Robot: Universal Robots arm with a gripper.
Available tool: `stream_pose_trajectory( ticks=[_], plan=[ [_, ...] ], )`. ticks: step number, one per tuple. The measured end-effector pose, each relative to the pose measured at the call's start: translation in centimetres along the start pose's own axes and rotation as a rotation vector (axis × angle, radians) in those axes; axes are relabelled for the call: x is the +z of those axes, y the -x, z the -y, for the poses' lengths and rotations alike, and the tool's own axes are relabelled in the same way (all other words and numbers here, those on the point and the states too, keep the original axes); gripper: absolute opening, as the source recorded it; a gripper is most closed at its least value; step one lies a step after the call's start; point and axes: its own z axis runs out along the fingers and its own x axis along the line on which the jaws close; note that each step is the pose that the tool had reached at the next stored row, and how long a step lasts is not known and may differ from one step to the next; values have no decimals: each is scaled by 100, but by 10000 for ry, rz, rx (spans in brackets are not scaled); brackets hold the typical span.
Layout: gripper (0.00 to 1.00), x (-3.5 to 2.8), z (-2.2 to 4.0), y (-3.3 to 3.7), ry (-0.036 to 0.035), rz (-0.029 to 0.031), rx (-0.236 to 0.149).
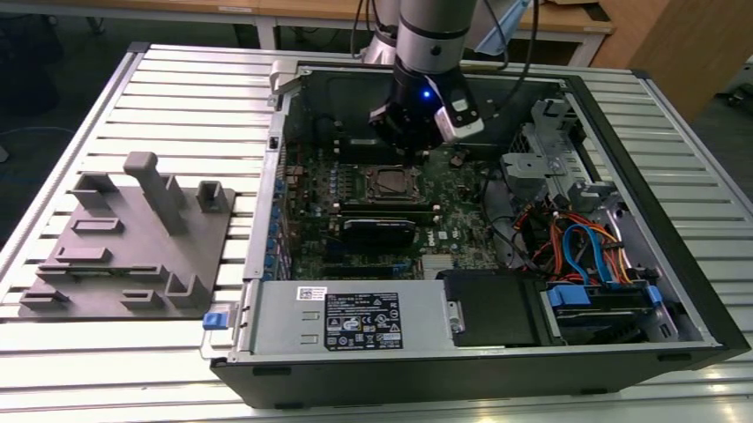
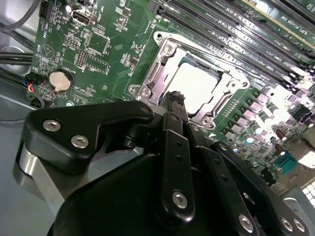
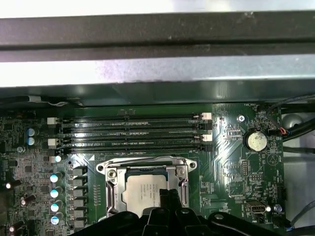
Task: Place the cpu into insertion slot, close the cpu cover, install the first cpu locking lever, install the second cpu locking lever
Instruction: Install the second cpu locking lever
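The cpu lies in the slot with the cover down around it. The tool, clenched and empty, hangs just above the socket's near edge, the chip directly beyond its tips.

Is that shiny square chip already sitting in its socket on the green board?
Yes, in the first wrist view the chip lies inside the socket's metal frame, just beyond the gripper.

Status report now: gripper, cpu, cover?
Gripper low over the socket edge. Cpu seated in insertion slot. Cpu cover down around it. Nothing in the way.
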Motion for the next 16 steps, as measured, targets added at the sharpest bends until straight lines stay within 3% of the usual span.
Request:
stream_pose_trajectory(
  ticks=[16],
  plan=[
    [11,-1,68,3,1,0,0]
  ],
)
